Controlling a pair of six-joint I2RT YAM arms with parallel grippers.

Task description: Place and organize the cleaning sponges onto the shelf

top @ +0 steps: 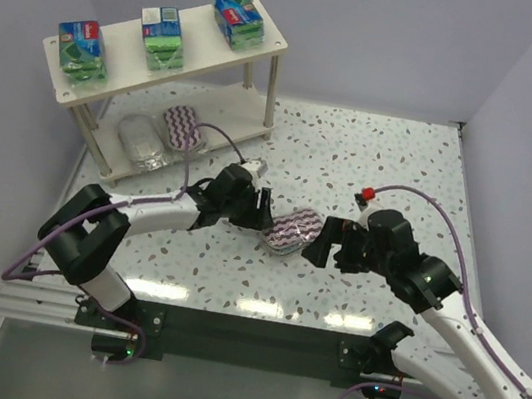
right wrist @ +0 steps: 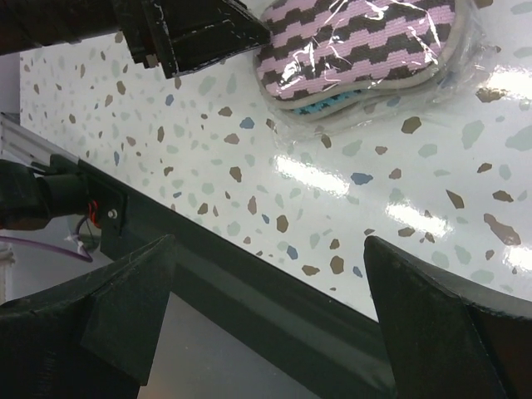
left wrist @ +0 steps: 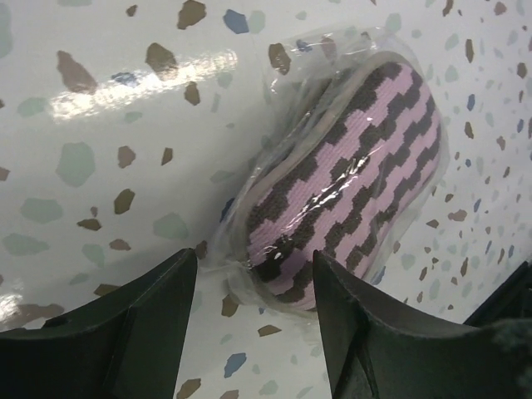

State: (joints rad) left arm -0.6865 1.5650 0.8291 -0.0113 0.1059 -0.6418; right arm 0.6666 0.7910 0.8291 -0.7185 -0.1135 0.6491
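Observation:
One purple-and-white striped oval sponge (top: 291, 230) in clear wrap lies on the table between my two grippers. My left gripper (top: 264, 211) is open just left of it. In the left wrist view the sponge (left wrist: 349, 183) lies ahead of the open gripper (left wrist: 253, 278), its near end and wrapper edge between the fingertips. My right gripper (top: 325, 241) is open and empty just right of the sponge, which shows at the top of the right wrist view (right wrist: 357, 41). The shelf (top: 120, 35) holds three green-and-blue packs (top: 162, 38) on top, and a silvery pack (top: 143, 143) and a second striped sponge (top: 184, 128) below.
The shelf stands at the far left corner on thin legs (top: 268, 109). White walls close the table at the left, back and right. The table's dark near edge (right wrist: 274, 283) runs under my right gripper (right wrist: 270, 243). A red-tipped part (top: 369, 195) sits on the right arm.

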